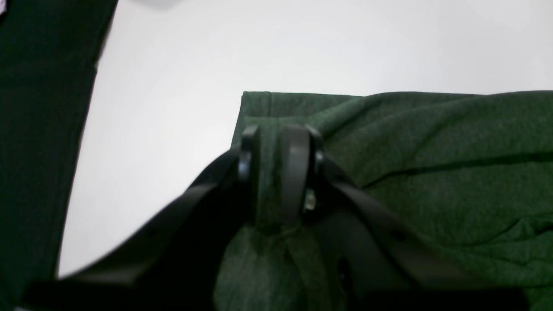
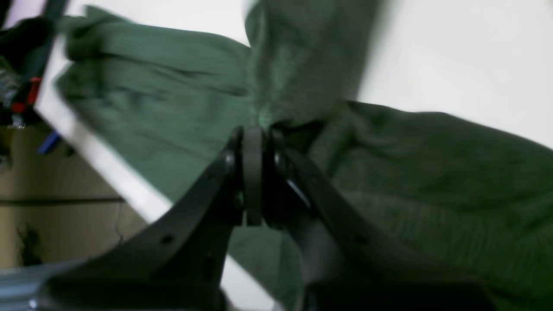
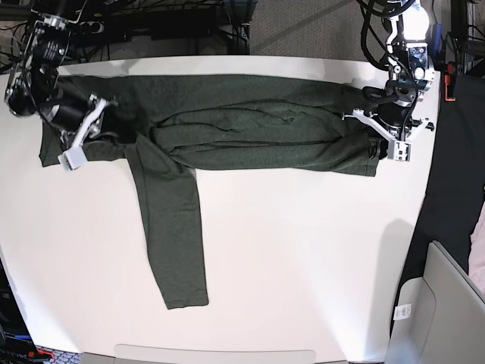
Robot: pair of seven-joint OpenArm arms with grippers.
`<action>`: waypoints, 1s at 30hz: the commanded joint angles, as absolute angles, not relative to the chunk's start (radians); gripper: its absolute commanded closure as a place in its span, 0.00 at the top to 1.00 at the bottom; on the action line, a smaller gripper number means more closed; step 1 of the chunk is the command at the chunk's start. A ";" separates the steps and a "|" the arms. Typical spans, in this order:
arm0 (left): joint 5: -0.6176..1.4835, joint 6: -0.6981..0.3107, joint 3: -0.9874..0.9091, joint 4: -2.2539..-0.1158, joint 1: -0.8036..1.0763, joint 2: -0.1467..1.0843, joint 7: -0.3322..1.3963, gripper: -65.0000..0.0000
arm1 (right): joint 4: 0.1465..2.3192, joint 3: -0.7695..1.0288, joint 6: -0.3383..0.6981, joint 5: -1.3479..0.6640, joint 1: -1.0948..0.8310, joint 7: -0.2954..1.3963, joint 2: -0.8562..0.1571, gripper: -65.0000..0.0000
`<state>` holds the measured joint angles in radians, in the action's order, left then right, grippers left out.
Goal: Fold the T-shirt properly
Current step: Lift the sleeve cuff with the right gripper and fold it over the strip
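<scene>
Across the far part of the white table [image 3: 303,265] lies the shirt [image 3: 250,133], bunched lengthwise, with one sleeve [image 3: 176,235] reaching toward the near edge. At its end on the base view's right, the left gripper [image 1: 276,172] pinches a fold of fabric near a hemmed corner, jaws narrow. At the opposite end, the right gripper [image 2: 255,172] is clamped tight on a gathered ridge of the cloth.

Open white bench [image 3: 303,250] right of the hanging sleeve, dark olive-green knit long-sleeved T-shirt [image 3: 250,133] spanning the far strip
</scene>
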<state>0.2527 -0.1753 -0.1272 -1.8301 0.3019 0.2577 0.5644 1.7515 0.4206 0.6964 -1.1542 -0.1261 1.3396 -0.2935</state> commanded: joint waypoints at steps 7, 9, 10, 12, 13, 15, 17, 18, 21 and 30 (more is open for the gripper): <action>0.254 -0.173 -0.133 -1.845 0.294 0.268 0.539 0.14 | 1.980 0.426 0.698 -1.208 -0.263 1.374 -0.337 0.01; 0.254 -0.173 -0.133 -1.845 0.294 0.268 0.539 0.14 | 2.002 0.426 0.698 -1.208 -0.288 1.380 -0.358 0.01; 0.254 -0.173 -0.133 -1.845 0.294 0.268 0.539 0.14 | 2.003 0.426 0.698 -1.208 -0.300 1.382 -0.364 0.01; 0.254 -0.173 -0.133 -1.845 0.295 0.268 0.539 0.14 | 2.005 0.404 0.698 -1.204 -0.306 1.396 -0.380 0.01; 0.254 -0.173 -0.133 -1.845 0.295 0.268 0.539 0.14 | 2.003 0.377 0.698 -1.199 -0.303 1.396 -0.392 0.01; 0.254 -0.173 -0.133 -1.845 0.295 0.268 0.539 0.14 | 2.003 0.309 0.698 -1.176 -0.302 1.396 -0.418 0.01; 0.254 -0.173 -0.131 -1.845 0.295 0.268 0.539 0.14 | 2.003 0.243 0.698 -1.136 -0.300 1.396 -0.435 0.01; 0.254 -0.173 -0.131 -1.845 0.295 0.268 0.539 0.14 | 2.003 0.229 0.698 -1.113 -0.300 1.396 -0.438 0.01; 0.254 -0.173 -0.131 -1.845 0.295 0.268 0.539 0.14 | 2.003 0.240 0.698 -1.066 -0.282 1.386 -0.437 0.05; 0.254 -0.173 -0.131 -1.845 0.300 0.268 0.539 0.14 | 1.991 0.400 0.698 -1.058 -0.157 1.331 -0.404 0.49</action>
<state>0.2527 -0.1757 -0.1272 -1.8301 0.3046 0.2577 0.5648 1.9789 0.3962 0.6956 -1.0328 -0.1692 1.3556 -0.3931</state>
